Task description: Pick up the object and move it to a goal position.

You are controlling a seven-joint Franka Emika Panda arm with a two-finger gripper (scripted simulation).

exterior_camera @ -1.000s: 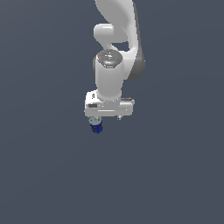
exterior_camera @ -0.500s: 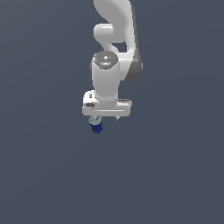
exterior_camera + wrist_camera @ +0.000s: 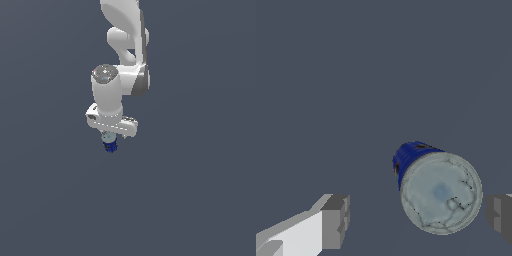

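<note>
Where the wrist view looks down past the end effector [image 3: 418, 219], its two grey fingers [image 3: 336, 222] stand spread wide, one at each side of the picture; the far finger is cut off by the picture's edge, so only a part of its pad shows; the jaws are parted and not clamped on anything, for a broad gap lies between the nearer finger and the object [image 3: 408, 157]; on the other side the gap narrows to a sliver, and whether that finger touches cannot be made out. The object sits between the fingers, closer to the cut-off one; only a short dark-blue flank of it shows, since a pale grey round face [image 3: 441, 192], marbled with thin dark lines, takes up most of its outline; that face is the object's own end.

In the exterior view the end effector [image 3: 110, 140] points downward; its fingers are too small and too hidden under the white hand to tell apart; the object [image 3: 110, 147] shows as a tiny blue speck just below, with its pale round end on top. The arm [image 3: 125, 45] rises from there and is cut off by the upper edge; the slate-grey surround [image 3: 200, 200] is uniform, so whether the object rests on anything cannot be judged.
</note>
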